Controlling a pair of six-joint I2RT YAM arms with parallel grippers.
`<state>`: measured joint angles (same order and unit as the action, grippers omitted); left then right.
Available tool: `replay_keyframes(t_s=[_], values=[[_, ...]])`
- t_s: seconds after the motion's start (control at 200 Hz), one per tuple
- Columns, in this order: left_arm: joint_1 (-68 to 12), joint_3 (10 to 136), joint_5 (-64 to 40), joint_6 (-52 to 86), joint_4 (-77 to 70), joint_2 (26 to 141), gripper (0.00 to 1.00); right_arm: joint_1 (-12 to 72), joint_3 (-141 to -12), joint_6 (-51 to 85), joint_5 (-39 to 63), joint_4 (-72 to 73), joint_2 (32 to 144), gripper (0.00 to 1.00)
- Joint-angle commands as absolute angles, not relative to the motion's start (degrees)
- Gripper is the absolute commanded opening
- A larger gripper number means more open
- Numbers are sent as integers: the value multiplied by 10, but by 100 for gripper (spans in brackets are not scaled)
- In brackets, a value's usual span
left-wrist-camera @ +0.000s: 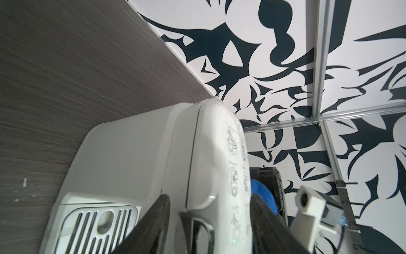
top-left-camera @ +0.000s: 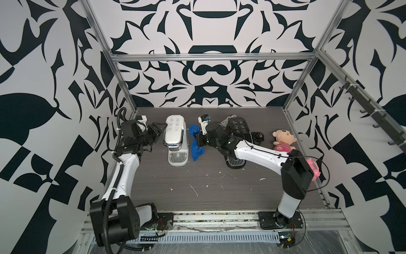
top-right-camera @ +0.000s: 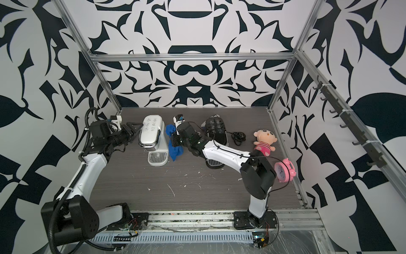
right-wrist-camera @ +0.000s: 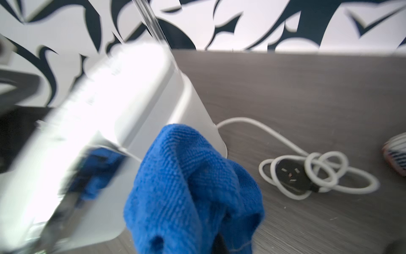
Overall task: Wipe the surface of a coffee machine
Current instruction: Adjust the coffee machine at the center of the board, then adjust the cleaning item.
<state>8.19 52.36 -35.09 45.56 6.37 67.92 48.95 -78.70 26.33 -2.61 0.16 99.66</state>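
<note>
Coffee machine, white plastic w/ chrome trim (top-left-camera: 175, 136), stands rear-left on grey wood-grain table (top-left-camera: 197, 187). Left gripper (top-left-camera: 161, 132) jaws spread astride its head. Right gripper (top-left-camera: 198, 138) clamps blue microfibre cloth (top-left-camera: 197, 151) just beside it.

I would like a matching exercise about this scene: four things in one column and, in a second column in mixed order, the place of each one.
Things
1. white coffee machine
2. blue cloth
3. black coffee machine
4. doll

Places
A. partly hidden behind the right arm
B. hangs from the right gripper
C. lies beside the coiled black cable
D. stands right beside the left gripper

Pairs: 1-D, 2-B, 3-A, 4-C
</note>
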Motion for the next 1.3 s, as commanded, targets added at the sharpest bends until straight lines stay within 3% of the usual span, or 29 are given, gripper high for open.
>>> replay_keyframes(t_s=[0.0,0.25,0.445,0.695,0.895,1.295], values=[[82,555,-319,426,112,643,63,498,-809,228,-34,-43,941,0],[32,596,-368,433,99,581,70,519,-808,166,43,23,869,0],[-42,612,-438,497,40,557,77,530,-783,122,122,156,836,0],[-58,666,-509,592,-1,577,83,531,-704,106,153,328,802,0],[-102,703,-554,641,18,613,83,536,-719,34,162,286,799,0],[-143,662,-595,595,105,604,81,539,-719,-66,185,263,781,0]])
